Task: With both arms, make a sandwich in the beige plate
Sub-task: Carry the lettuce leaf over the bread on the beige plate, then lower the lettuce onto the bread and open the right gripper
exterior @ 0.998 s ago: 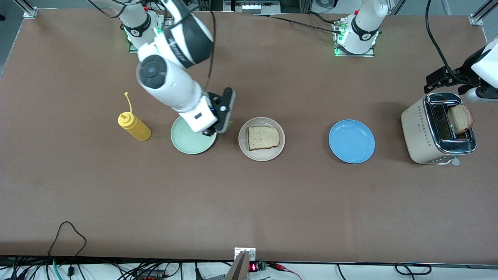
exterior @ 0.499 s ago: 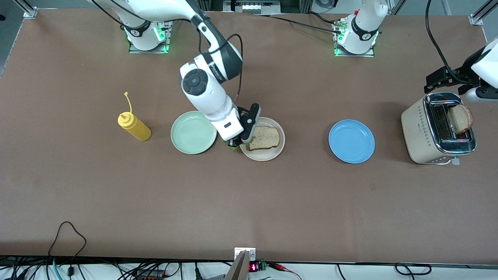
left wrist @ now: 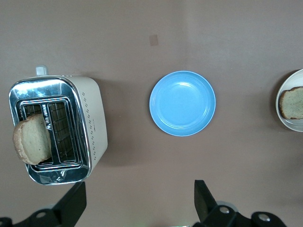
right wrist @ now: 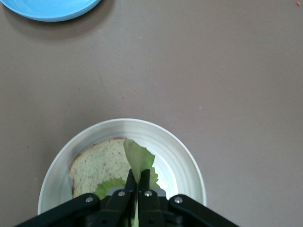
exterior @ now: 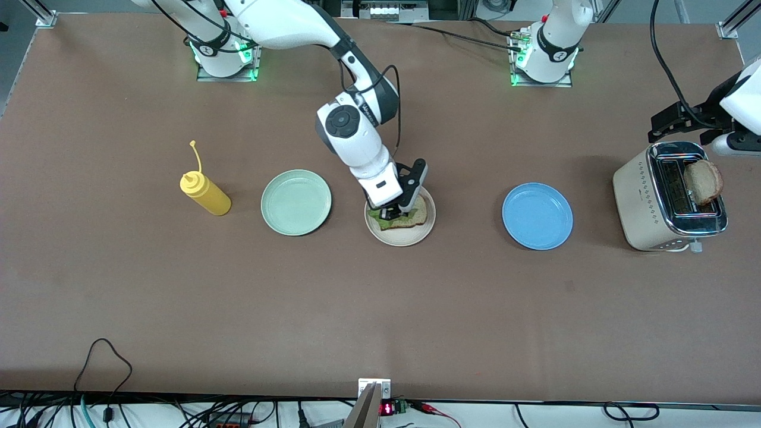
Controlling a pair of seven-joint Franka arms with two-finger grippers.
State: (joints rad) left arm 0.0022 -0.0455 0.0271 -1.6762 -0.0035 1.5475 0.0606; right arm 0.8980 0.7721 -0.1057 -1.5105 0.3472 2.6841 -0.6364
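- The desk (exterior: 148,297) carries everything, ranged in a row along its middle; toward the right arm's end stand a yellow squeeze bottle (exterior: 204,194) and a mint-green plate (exterior: 296,202), both out of play.
- The toaster (exterior: 669,199) stands at the left arm's end of the desk, near that short edge, with the second slice of toast (exterior: 703,181) sticking up from one slot.
- The left gripper (left wrist: 137,203) hangs over the desk just beside the toaster, fingers spread wide and holding nothing; this arm waits.
- The blue plate (exterior: 537,215) lies bare between toaster and beige plate.
- The beige plate (exterior: 399,236) sits at about the middle of the desk's length, holding the first slice of toast (right wrist: 97,163) flat.
- The right gripper (exterior: 390,212) is low over that plate, fingers pinched together on the lettuce leaf (right wrist: 138,161).
- The leaf drapes over the slice, its long axis running from the fingertips out toward the plate's centre, tip pointing away from the gripper; part of it spills past the crust onto the plate.
- The step in hand looks like laying the filling. Next the fingers need to part and lift straight up, so the leaf does not drag off; then the left arm fetches the slice from the toaster.
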